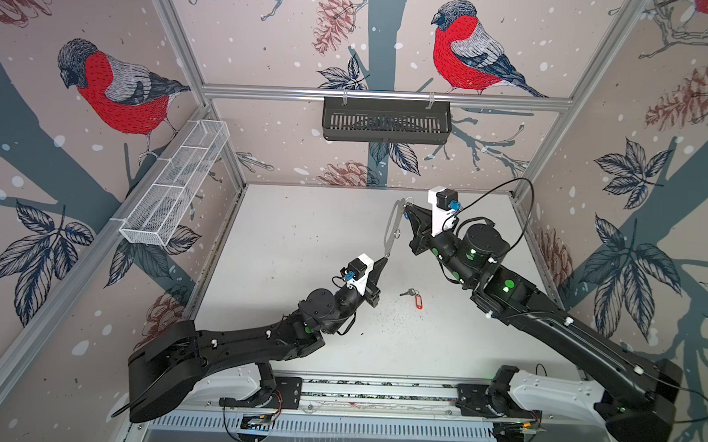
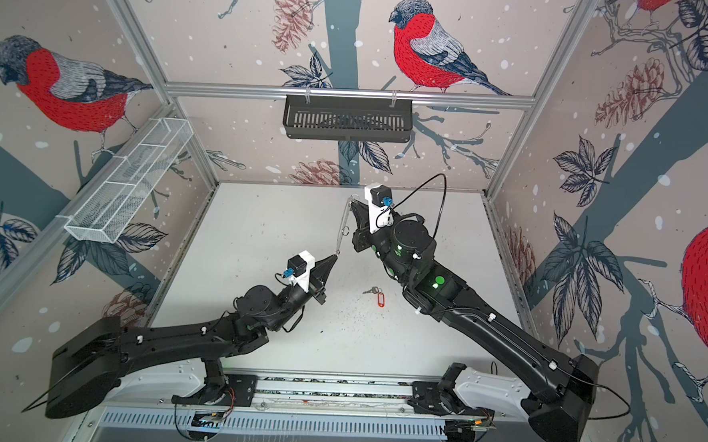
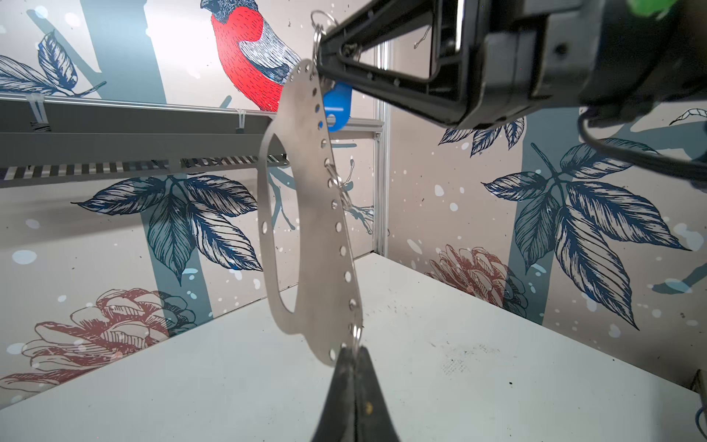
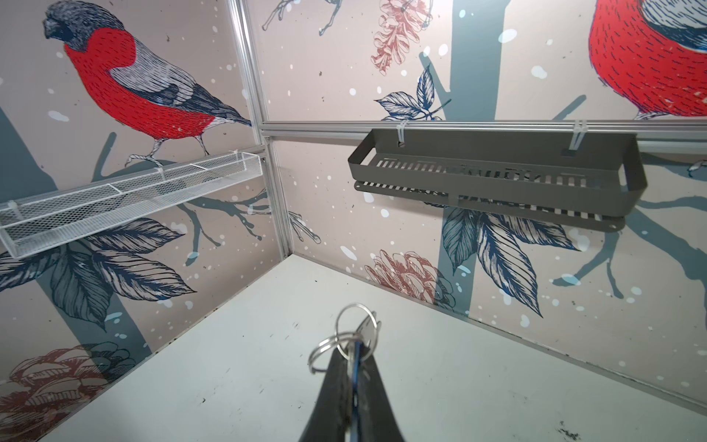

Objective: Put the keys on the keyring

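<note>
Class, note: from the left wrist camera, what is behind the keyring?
Part of a blue tag shows by the right claw; its rest and any key are covered by the keyring.

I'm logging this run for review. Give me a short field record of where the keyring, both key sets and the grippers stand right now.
keyring: lifted off the table, spanning between both grippers
left gripper: shut on the keyring's near end
right gripper: shut on the blue-tagged keys, at the keyring's far end
red-tagged keys: lying on the table, apart from both arms
</note>
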Robot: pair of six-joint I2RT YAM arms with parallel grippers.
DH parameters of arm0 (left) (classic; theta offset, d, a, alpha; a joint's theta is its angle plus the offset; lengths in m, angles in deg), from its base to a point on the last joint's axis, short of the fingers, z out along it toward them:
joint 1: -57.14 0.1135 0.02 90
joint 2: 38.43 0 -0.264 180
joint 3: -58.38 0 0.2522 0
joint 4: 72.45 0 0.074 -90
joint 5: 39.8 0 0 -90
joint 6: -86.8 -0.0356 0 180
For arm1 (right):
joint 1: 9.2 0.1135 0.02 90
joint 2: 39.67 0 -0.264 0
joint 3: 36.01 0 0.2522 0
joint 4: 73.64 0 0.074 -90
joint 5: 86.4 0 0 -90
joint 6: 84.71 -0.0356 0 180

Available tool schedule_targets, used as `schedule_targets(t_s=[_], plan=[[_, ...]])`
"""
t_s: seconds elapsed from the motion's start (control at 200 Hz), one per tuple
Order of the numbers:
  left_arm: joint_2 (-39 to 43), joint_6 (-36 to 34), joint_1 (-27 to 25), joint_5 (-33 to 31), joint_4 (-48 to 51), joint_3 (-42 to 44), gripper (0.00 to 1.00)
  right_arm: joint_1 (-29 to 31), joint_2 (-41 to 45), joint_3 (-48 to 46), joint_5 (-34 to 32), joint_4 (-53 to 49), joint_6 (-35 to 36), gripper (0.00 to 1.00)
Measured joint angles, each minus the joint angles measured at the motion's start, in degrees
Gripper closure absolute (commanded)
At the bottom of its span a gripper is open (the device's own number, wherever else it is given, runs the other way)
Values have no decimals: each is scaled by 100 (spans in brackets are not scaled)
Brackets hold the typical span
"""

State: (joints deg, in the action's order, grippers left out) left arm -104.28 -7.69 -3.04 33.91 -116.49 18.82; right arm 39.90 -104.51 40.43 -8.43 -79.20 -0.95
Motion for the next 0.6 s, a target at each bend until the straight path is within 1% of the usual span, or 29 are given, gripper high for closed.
schedule_targets(t_s=[0.21,0.405,0.6], plan=[[122,-42,0,-59,153,7,100,-214,70,-245,227,-4,-127,100],[105,-149,0,-372,271,-98,100,-275,289,-603,498,177,-127,100],[-131,-170,0,-649,505,-361,100,-280,584,-868,737,380,-118,100]])
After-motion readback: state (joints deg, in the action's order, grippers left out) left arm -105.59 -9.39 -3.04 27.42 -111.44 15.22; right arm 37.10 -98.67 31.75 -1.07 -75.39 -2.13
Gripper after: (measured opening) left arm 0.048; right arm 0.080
